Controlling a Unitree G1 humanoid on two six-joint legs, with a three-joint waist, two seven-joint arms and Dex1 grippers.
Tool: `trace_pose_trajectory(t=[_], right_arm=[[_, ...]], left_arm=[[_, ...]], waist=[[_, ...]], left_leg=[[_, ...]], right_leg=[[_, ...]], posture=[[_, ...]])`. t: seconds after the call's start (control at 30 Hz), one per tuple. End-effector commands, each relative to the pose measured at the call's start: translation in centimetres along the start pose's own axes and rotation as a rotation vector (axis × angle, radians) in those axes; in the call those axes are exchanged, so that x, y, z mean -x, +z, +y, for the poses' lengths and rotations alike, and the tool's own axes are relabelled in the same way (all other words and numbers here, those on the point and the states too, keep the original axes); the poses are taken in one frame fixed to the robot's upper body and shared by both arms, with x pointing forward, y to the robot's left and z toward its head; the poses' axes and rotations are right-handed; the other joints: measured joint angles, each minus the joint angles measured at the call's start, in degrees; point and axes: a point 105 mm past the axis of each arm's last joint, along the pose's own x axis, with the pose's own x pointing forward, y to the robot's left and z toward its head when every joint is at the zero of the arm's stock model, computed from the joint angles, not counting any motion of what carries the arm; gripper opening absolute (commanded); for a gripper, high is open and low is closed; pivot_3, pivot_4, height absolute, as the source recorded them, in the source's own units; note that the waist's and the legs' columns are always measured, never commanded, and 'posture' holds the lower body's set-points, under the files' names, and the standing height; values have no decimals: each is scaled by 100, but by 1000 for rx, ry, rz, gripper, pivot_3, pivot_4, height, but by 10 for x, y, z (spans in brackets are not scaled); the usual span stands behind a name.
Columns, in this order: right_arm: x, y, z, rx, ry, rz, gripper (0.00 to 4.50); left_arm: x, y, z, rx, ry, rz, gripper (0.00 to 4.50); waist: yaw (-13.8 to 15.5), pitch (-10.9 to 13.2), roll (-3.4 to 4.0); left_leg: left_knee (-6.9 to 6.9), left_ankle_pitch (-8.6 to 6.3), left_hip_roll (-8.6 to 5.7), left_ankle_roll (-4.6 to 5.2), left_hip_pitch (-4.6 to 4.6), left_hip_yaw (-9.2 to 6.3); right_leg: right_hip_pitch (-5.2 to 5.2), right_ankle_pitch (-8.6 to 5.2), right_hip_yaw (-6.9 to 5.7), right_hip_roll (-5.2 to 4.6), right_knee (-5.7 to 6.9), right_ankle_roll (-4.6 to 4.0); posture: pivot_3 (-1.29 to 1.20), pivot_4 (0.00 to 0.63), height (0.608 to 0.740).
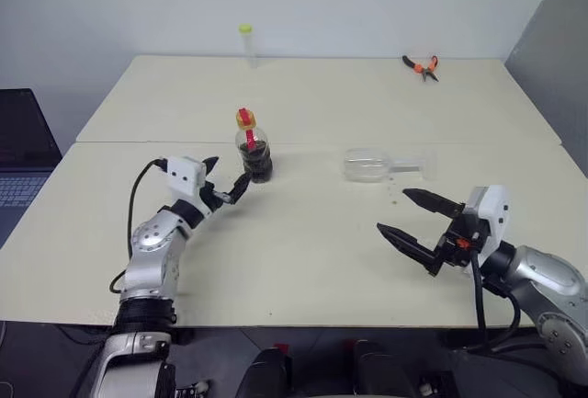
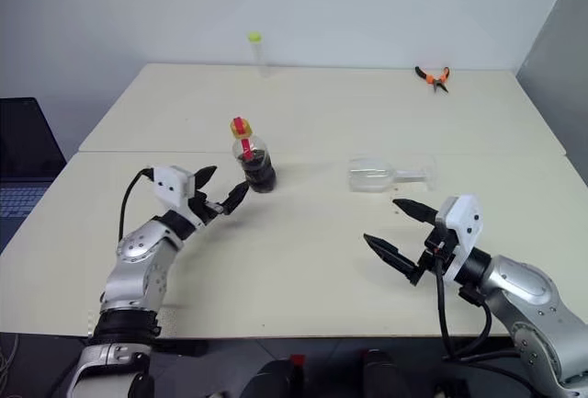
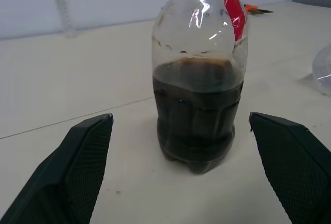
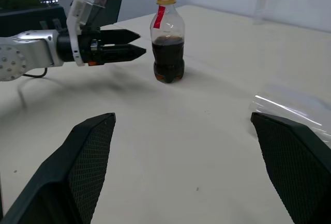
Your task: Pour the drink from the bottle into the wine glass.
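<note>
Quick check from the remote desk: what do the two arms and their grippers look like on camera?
Both arms have silver-grey metal segments with black joints. Each wrist carries a white block housing with a small red-orange detail, and a black cable loops along each forearm. The left gripper and right gripper each have two black pointed fingers with textured inner faces.

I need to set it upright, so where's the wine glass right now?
The wine glass lies on its side mid-table, right of the bottle, just beyond the open right gripper.

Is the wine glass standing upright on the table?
No, the wine glass lies on its side on the table, to the right of the bottle.
</note>
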Motion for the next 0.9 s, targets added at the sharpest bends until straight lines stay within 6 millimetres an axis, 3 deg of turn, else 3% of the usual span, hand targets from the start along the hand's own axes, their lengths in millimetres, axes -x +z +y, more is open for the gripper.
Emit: trace_pose_trajectory(t=[0.03,0.63,0.9], right_arm=[[-2,12,4,38,5,-39,4500],[-3,13,-3,66,-12,-39,4500],[-6,14,-3,69,-9,-40,4500]], left_arm=[[-10,6,-2,-19,-12,-23,4454],[-64,6,-3,62,45,-58,4454],[-72,5,-5,78,40,-48,4454]], waist=[[0,0,-1],[4,6,-11],[-9,6,-12]], left_leg=[[0,0,0,0,0,1],[6,0,-4,-1,-3,0],[5,1,-4,-1,-4,0]], right_leg=[[0,0,1,0,0,0],[-1,0,-2,1,2,1],[-3,0,-2,2,2,1]], posture=[[0,150,740],[0,150,740],[0,150,740]])
